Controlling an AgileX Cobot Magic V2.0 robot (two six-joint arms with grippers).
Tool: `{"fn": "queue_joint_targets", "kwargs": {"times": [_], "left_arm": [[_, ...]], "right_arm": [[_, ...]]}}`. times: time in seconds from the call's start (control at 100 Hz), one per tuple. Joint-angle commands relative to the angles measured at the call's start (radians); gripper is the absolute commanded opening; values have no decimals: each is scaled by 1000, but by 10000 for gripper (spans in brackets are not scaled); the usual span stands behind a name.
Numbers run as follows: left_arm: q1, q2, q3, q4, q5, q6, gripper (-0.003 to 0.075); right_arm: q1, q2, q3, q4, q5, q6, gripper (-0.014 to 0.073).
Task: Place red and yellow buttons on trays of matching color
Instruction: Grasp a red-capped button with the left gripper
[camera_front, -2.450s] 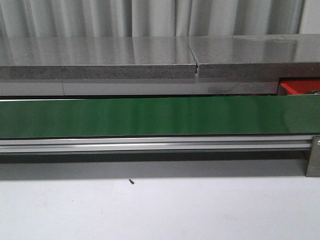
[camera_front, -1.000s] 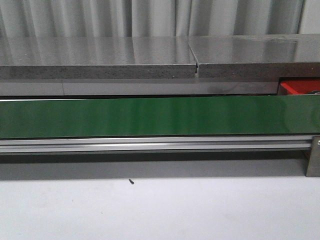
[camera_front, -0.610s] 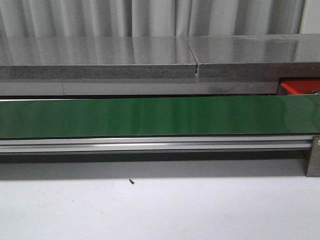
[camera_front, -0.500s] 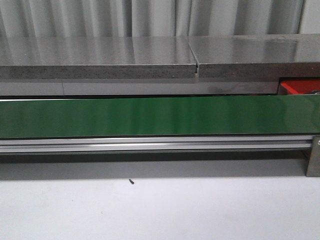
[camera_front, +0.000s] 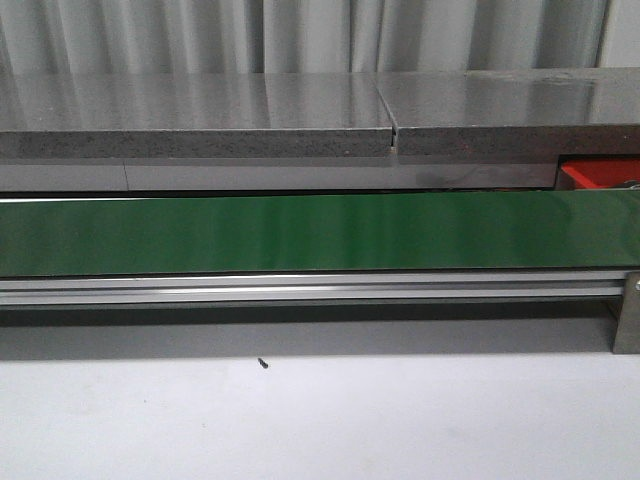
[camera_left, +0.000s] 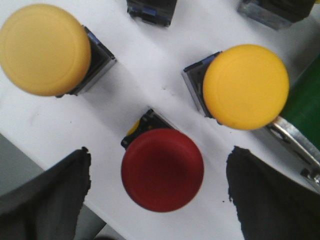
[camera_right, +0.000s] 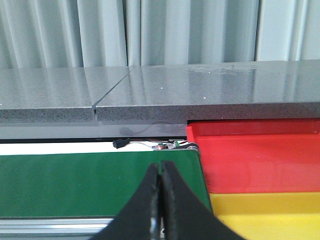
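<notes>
Right gripper (camera_right: 160, 200) fingers pressed together, nothing between them, over the green belt (camera_right: 75, 182). Red tray (camera_right: 255, 155) and yellow tray (camera_right: 270, 212) stacked beside the belt's end, under the grey counter (camera_right: 200, 92).

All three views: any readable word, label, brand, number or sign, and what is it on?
None readable.
The red button and the two yellow buttons have plain caps.
The red tray, yellow tray and green belt carry no markings.

A belt (camera_front: 300, 233) ran across the desk (camera_front: 320, 420). Behind it lay a counter (camera_front: 200, 115). At the belt's right end sat two trays (camera_right: 260, 155), one behind the other.
</notes>
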Motion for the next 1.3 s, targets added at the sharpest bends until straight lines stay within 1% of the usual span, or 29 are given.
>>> {"fn": "queue_joint_targets", "kwargs": {"times": [0.0,0.05,0.1,0.17,0.27,0.39,0.46,0.53,0.66,0.79,0.92,1.0,1.11,1.29], "left_arm": [[3,-15,-30,-10,-48,-12,546],[3,-6,-30,-10,-59,-12,541],[3,6,-30,-10,-64,-12,517],[3,15,-30,-10,-71,-12,460],[3,16,-30,-10,-75,-12,356],[3,16,-30,-10,-72,-12,256],[3,12,-30,-5,-65,-9,210],[3,-5,-30,1,-59,-6,181],[3,-81,-30,2,-12,-5,168],[3,-203,-38,2,25,-5,168],[3,-286,-106,2,80,-2,168],[-7,-291,-175,0,135,23,168],[-51,-263,-270,-2,198,23,168],[-144,-180,-365,-2,207,23,168]], "right_arm": [[-1,-17,-1,-12,-76,-3,-115],[-1,-17,-1,-12,-76,-3,-115],[-1,-17,-1,-12,-76,-3,-115],[-1,-17,-1,-12,-76,-3,-115],[-1,-17,-1,-12,-76,-3,-115],[-1,-17,-1,-12,-76,-3,-115],[-1,-17,-1,-12,-76,-3,-115],[-1,-17,-1,-12,-76,-3,-115],[-1,-17,-1,-12,-76,-3,-115],[-1,-17,-1,-12,-76,-3,-115],[-1,-17,-1,-12,-76,-3,-115],[-1,-17,-1,-12,-76,-3,-115],[-1,-17,-1,-12,-76,-3,-115],[-1,-17,-1,-12,-76,-3,-115]]}}
